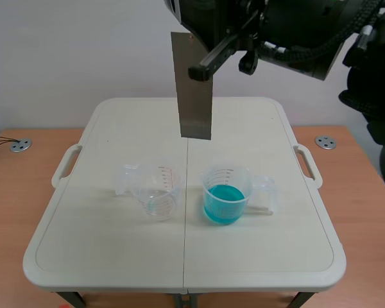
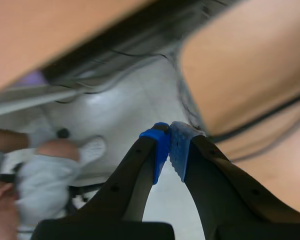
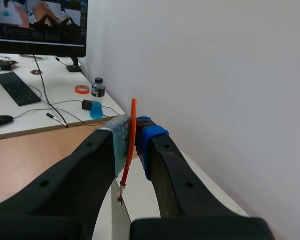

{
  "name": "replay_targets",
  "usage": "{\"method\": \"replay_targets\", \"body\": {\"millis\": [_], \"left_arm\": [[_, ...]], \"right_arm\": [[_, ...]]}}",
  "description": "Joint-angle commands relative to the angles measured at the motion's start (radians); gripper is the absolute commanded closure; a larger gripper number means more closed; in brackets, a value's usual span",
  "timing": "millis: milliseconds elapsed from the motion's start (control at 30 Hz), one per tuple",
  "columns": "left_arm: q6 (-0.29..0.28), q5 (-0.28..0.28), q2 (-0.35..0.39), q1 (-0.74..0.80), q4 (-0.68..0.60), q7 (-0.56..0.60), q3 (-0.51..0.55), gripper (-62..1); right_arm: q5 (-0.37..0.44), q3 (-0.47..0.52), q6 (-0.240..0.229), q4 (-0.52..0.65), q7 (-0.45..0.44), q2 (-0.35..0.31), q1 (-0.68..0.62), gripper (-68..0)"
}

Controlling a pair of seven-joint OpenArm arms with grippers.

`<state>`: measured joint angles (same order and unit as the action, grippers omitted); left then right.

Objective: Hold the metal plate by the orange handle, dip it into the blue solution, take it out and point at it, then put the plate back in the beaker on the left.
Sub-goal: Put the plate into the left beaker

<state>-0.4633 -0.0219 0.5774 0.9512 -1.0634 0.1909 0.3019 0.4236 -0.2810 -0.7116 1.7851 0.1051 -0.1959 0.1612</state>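
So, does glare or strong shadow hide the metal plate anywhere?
Scene view: soft even light, no glare on the metal plate, hardly any shadow on the table. Left wrist view: a bright sheen on the pale floor. Right wrist view: evenly lit wall, orange handle plain in the right gripper.

Grey metal plate (image 1: 196,90), orange handle (image 3: 132,132), blue solution (image 1: 223,204), cream table (image 1: 102,244), blue dotted pads (image 2: 179,150).
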Motion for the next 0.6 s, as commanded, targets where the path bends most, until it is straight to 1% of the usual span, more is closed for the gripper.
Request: {"method": "replay_targets", "body": {"millis": [0,300,433,567], "left_arm": [[0.002,0.01,-0.007,-0.002,-0.008,0.008,-0.034,-1.5],[0.002,0.013,-0.046,-0.005,0.017,0.002,-0.296,-1.5],[0.002,0.013,-0.048,-0.007,0.031,0.0,-0.385,-1.5],[0.002,0.012,-0.048,-0.007,0.037,0.0,-0.445,-1.5]], "right_arm": [[0.01,-0.014,0.012,0.021,-0.003,0.019,0.026,-1.1],[-0.005,-0.065,0.016,-0.021,0.016,0.089,0.062,-1.1],[-0.017,-0.085,0.016,-0.054,0.018,0.114,0.085,-1.1],[-0.032,-0.1,0.016,-0.093,0.018,0.139,0.103,-1.1]]}}
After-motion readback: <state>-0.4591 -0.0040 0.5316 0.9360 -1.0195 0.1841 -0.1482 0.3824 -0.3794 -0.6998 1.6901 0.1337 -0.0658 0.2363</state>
